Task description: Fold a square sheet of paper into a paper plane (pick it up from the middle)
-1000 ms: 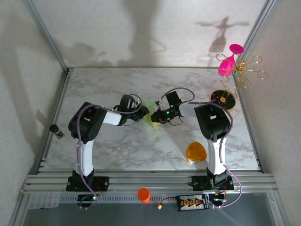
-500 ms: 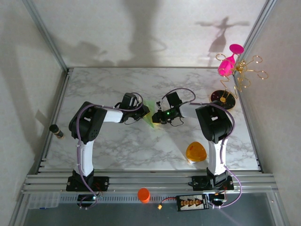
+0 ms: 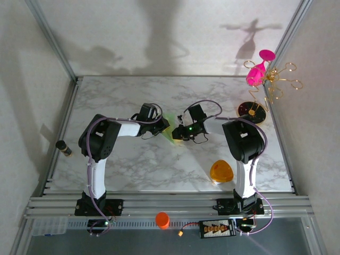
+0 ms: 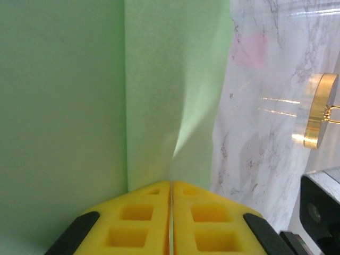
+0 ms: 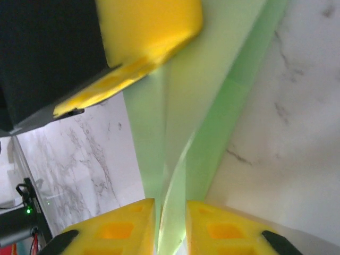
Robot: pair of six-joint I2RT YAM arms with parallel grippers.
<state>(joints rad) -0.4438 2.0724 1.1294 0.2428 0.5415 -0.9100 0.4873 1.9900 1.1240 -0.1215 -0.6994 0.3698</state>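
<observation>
Surveying the top external view: one marble table and two arms, whose grippers met near the centre. One sheet of paper, pale green and partly folded, lay between them. The left gripper stood at the paper's 9 o'clock side and the right gripper at its 3 o'clock side. One orange rounded triangle sat on the table towards 4 o'clock, well apart from the paper. One gold wire stand with pink glassware stood at 2 o'clock. One small dark cylinder lay on the rail at 9 o'clock, and one orange cup sat at 6 o'clock, off the table.

Left wrist view: the left gripper had two yellow fingers, pressed together and clenched on the sheet of paper. One lengthwise crease ran towards 12 o'clock. One gold disc stood at 3 o'clock on the marble.

Right wrist view: the right gripper had two yellow fingers, set narrowly apart, with a raised fold of the sheet of paper between them. Whether they pinched it could not be told. One yellow finger of the left gripper rested on the paper at 11 o'clock.
</observation>
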